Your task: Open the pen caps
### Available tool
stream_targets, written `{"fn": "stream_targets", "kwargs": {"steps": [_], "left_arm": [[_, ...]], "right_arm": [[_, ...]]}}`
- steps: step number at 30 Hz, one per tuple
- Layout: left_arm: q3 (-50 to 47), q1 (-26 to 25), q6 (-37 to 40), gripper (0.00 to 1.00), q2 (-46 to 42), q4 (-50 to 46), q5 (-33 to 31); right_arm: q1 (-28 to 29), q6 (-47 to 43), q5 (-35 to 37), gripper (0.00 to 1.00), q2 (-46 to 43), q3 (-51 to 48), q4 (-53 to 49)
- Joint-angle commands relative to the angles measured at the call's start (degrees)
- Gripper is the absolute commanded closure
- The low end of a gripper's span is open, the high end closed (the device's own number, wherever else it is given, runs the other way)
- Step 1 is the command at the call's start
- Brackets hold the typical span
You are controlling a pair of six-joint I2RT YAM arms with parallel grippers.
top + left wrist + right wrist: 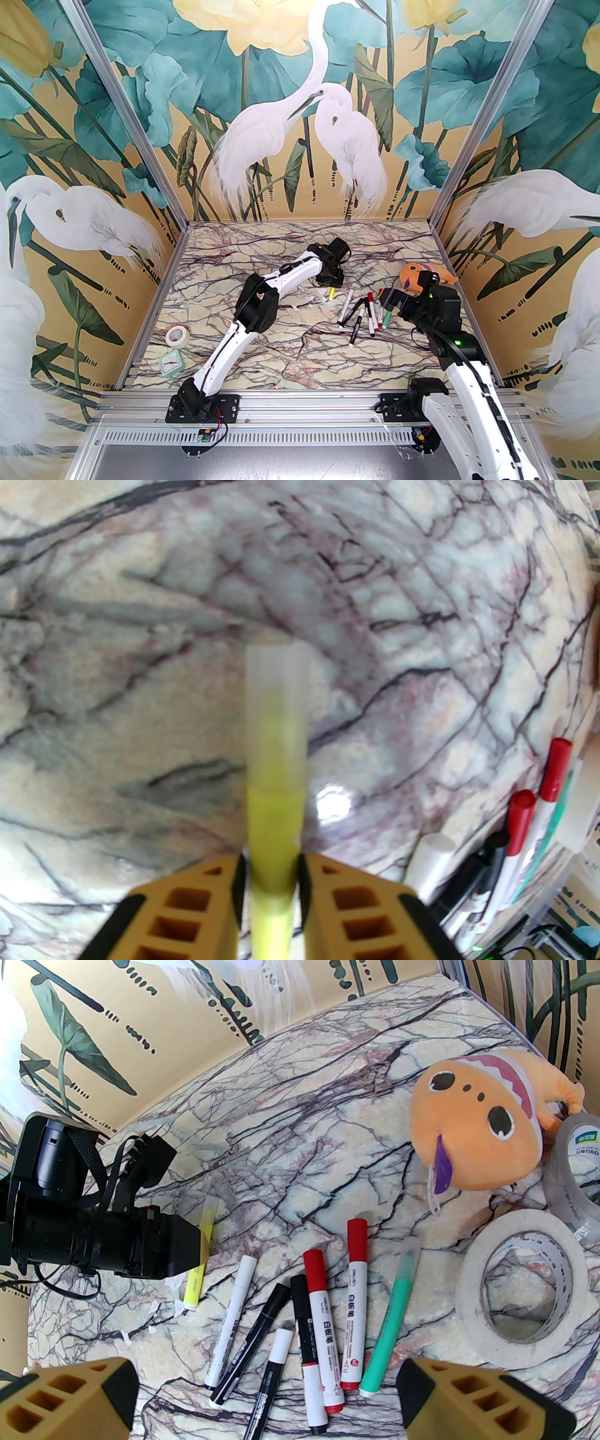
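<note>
Marbled bench (281,356): left jaws pinch yellow pen (274,841); clear cap (277,691) probably light, slick; take mid-cap. Right jaws wide, empty.

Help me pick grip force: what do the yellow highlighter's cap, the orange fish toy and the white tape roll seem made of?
The highlighter cap: frosted translucent plastic, likely; the yellow highlighter shows dimly through it. The orange fish toy: soft plush fabric, matte, with printed eyes. The white tape roll: matte paper, probably masking tape, layers visible inside.
</note>
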Motion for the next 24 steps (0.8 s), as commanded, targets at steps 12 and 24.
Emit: {"fn": "stream_targets", "kwargs": {"steps": [12, 24], "left_arm": [[-30.5, -0.2, 3.7, 0.84, -16.8, 9.9, -8.8], [-58.1, -0.2, 0.4, 0.85, -34.4, 24.7, -4.1]], "right_arm": [[14.0, 3.8, 0.7, 0.01, 6.7, -1.9, 6.5], [26.8, 10.5, 6.8, 0.0, 11.7, -2.8, 16.1]]}}
